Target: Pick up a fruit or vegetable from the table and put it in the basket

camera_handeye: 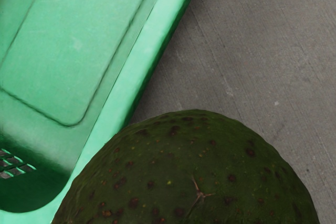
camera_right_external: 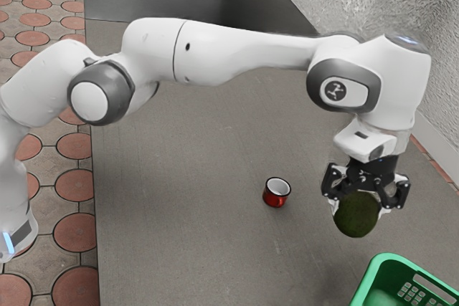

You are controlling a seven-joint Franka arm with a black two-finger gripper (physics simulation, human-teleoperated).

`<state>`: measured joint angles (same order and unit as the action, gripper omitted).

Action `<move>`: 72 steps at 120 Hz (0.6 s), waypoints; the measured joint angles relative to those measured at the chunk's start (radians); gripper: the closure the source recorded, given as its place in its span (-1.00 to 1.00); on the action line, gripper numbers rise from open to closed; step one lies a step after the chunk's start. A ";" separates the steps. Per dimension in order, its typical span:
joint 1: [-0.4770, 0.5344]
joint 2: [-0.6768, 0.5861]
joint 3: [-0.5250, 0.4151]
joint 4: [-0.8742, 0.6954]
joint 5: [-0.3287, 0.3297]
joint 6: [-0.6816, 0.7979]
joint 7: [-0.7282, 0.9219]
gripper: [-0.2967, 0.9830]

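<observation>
Avocado (camera_right_external: 356, 218) is clamped between both fingers of the claw (camera_right_external: 360, 208), apparently above the table (camera_right_external: 179, 213), just beside the basket (camera_handeye: 144, 56). Keep the grip firm, traverse over the near rim, centre, lower inside, then release gently.

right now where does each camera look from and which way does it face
Exterior view: sits at the arm's side, above the table, looking down across it; the arm comes in from the view's left, with the gripper at the view's right.
Wrist view: sits on my hand, looking down past the held dark green fruit onto the basket and table.
Shared: fruit, table and green basket.
</observation>
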<state>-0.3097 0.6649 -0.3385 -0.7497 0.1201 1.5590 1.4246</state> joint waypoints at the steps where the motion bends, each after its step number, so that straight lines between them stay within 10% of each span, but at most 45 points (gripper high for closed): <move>1: -0.002 0.000 -0.004 0.000 0.000 0.003 -0.001 -0.01; 31: -0.016 0.028 -0.120 -0.004 -0.070 0.185 -0.045 -0.02; 72: -0.048 0.218 -0.138 -0.002 -0.456 0.565 -0.119 -0.02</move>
<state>-0.3573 0.8825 -0.4761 -0.7519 -0.3356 2.1238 1.3054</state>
